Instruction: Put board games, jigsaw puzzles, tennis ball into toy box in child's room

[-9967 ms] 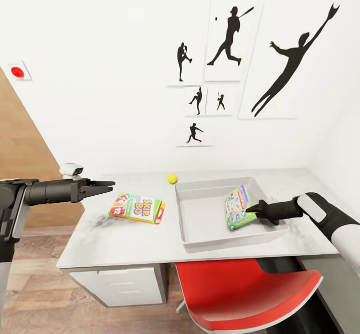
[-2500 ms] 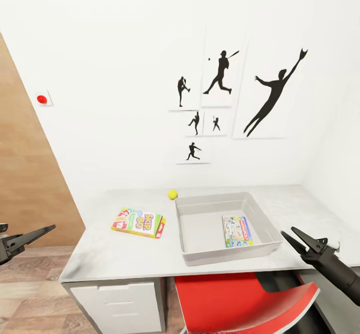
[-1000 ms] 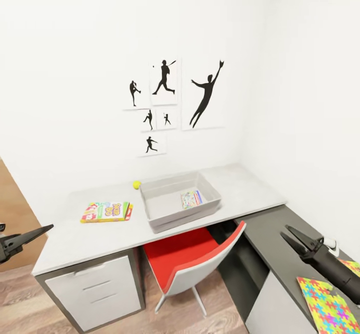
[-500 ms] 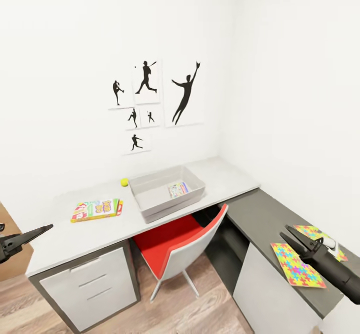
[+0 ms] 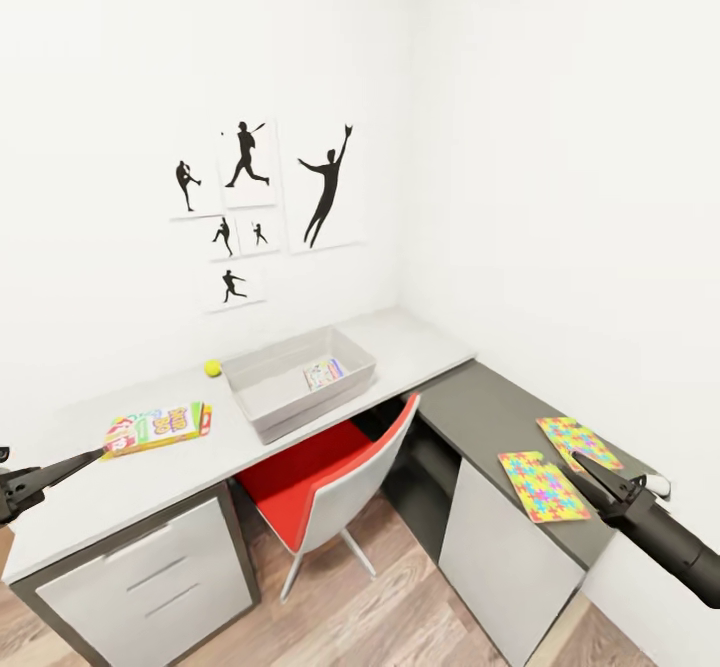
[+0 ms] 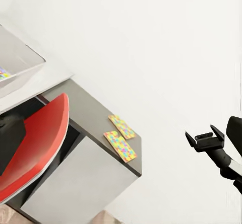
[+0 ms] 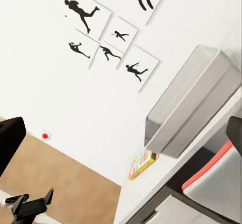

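An L-shaped table (image 5: 440, 352) fills the corner of a white room: a light grey top along the back wall, a dark grey section along the right wall, white drawer fronts below.

On the light grey part, a flat yellow-green-red board game (image 5: 157, 428) lies face up. Its lid reads "SKIP BO" in large letters, with a red end panel. Its long axis runs along the table's length.

Just right of it sits the toy box (image 5: 262, 417), a light grey shallow bin with flared sides, its long axis also along the table. Inside, near its right end, a smaller blue-edged board game (image 5: 324, 373) lies flat; its print is too small to read.

The tennis ball (image 5: 212, 368), small and yellow-green, rests on the table by the bin's back left corner.

On the dark grey section, 2 jigsaw puzzles (image 5: 543, 485) lie flat just beside each other, thin squares of yellow, blue, pink and green pieces.

A red chair (image 5: 330, 475) stands under the table.

The left gripper (image 5: 58, 469) and right gripper (image 5: 600, 476) each hover low, well apart from every toy, holding nothing; I cannot tell how far either set of fingers is parted.

6 black baseball silhouettes (image 5: 325, 185) hang on the wall.
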### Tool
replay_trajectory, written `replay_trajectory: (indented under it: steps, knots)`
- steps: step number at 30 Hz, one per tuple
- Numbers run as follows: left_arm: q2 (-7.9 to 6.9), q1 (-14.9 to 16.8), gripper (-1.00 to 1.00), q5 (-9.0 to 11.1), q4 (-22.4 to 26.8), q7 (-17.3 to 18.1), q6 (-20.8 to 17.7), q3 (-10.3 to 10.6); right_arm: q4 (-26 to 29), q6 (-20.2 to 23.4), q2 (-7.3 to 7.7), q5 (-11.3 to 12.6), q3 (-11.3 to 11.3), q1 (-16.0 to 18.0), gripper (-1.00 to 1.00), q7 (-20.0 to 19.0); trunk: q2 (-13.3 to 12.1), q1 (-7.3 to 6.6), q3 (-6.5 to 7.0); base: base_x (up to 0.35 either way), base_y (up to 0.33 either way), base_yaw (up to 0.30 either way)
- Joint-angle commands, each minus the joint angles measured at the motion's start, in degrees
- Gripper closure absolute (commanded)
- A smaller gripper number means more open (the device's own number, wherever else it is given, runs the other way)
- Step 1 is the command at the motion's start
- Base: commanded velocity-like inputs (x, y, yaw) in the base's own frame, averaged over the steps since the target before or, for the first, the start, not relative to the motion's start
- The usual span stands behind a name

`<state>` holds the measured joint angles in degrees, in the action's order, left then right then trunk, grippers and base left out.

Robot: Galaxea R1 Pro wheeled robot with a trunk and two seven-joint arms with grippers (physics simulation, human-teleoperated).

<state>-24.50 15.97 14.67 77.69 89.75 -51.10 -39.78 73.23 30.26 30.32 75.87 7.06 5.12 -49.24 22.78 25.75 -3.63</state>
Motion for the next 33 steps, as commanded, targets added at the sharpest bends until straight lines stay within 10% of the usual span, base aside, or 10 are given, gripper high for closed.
replay_trajectory:
  steps: [1,33]
  knots:
    - [-0.02,0.03,-1.00,-0.06,0.01,0.25,-0.63,-0.03,-0.01,0.43,0.01,0.42,-0.01,0.07,-1.00,0.02,0.13,0.03,-0.13,-0.073,0.176,-0.277]
    - [-0.02,0.03,-1.00,0.01,0.05,0.25,-0.60,-0.03,-0.02,0.59,0.00,0.42,-0.10,0.16,-1.00,1.61,0.13,0.03,-0.13,-0.009,0.037,-0.278]
